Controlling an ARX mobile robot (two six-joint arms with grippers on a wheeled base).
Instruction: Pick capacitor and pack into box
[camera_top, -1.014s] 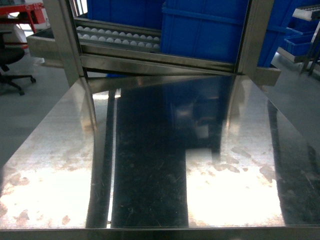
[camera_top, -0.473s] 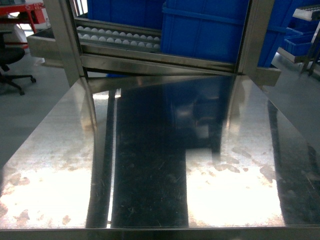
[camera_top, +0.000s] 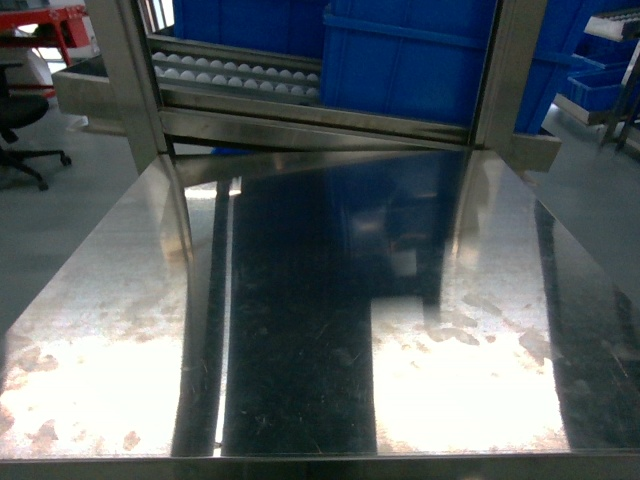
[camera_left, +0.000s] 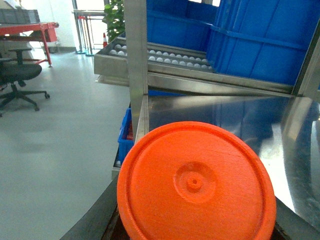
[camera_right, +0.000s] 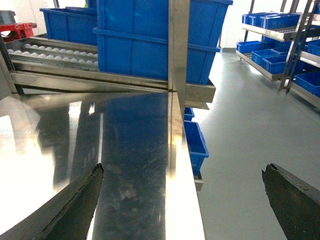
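Observation:
An orange-red piece with a round, ringed face, the capacitor (camera_left: 196, 182) seen end-on, fills the bottom of the left wrist view. My left gripper (camera_left: 197, 221) is shut on it, with a dark finger (camera_left: 100, 217) showing at its left side and another at its right. My right gripper (camera_right: 182, 170) hangs open and empty over the right edge of the steel table (camera_right: 125, 130). Neither gripper appears in the head view, where the table (camera_top: 300, 300) is bare. The box is out of view.
Large blue crates (camera_top: 410, 60) stand on a roller rack (camera_top: 240, 75) behind the table's far edge, framed by steel posts (camera_top: 505, 70). A small blue bin (camera_right: 196, 145) sits on the floor right of the table. An office chair (camera_left: 20, 75) stands far left.

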